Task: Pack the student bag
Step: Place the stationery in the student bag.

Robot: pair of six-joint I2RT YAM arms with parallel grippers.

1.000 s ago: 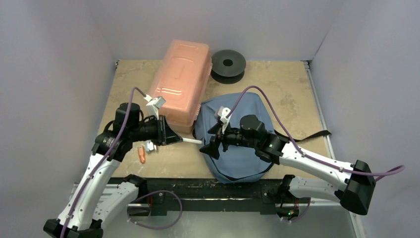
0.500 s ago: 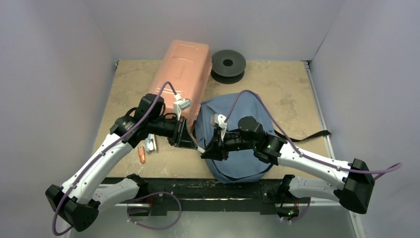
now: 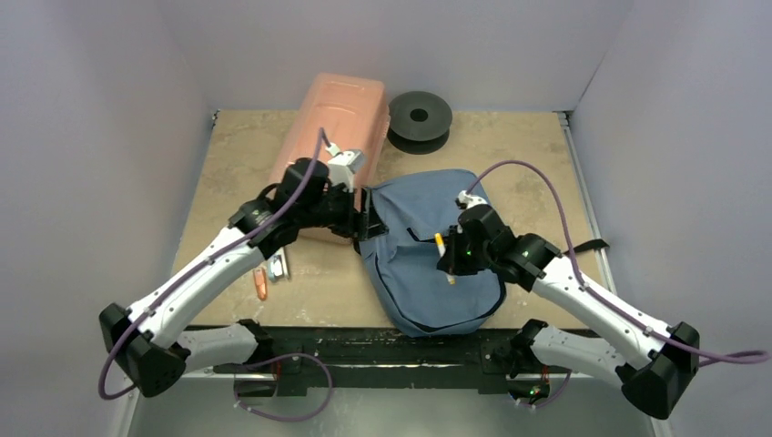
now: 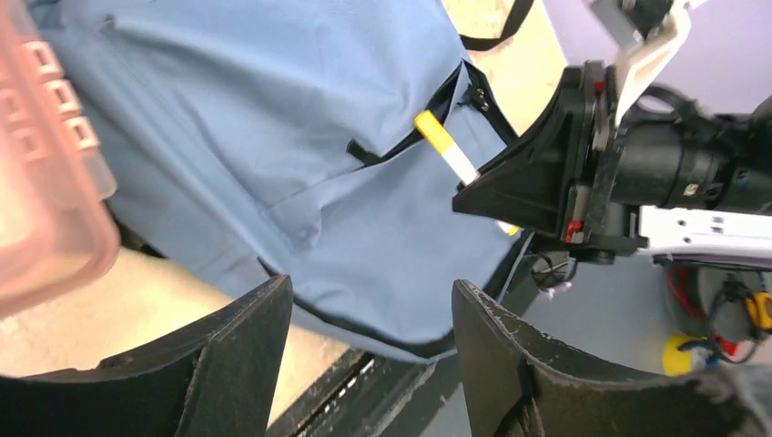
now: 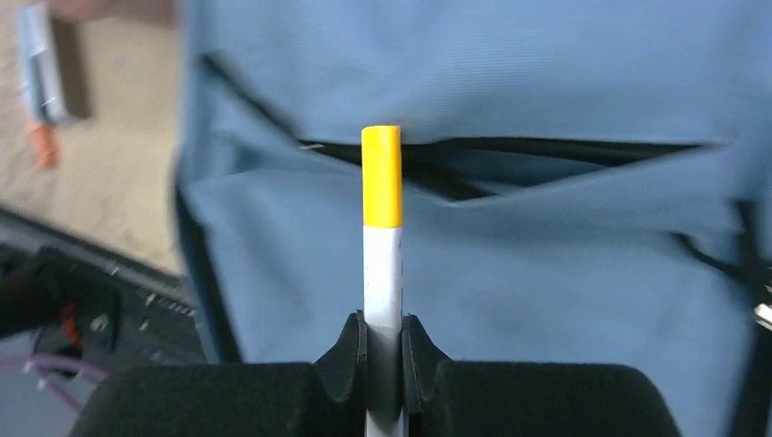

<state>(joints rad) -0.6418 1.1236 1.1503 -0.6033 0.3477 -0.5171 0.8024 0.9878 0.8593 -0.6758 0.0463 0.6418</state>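
The student bag [image 3: 414, 287] lies flat at the table's front centre, blue-grey, with a dark pocket slit [image 5: 546, 150] open across it. My right gripper [image 3: 452, 264] hovers over the bag, shut on a white marker [image 5: 382, 264] with a yellow cap [image 5: 381, 173]. The cap points at the slit. The left wrist view shows the same marker [image 4: 446, 150] just outside the slit. My left gripper [image 3: 371, 221] is at the bag's upper left edge, between the bag and the pink box [image 3: 328, 137]. Its jaws [image 4: 369, 291] are open with nothing between them.
A black spool [image 3: 420, 118] stands at the back beside the pink box. A small orange item [image 3: 261, 284] and a white-blue item [image 3: 276, 266] lie on the table left of the bag. A black strap [image 3: 583, 248] trails from the bag to the right.
The marker passed from my left gripper to my right. The left opened and moved up to the bag's left edge; the right shut on the marker and swung right over the bag.
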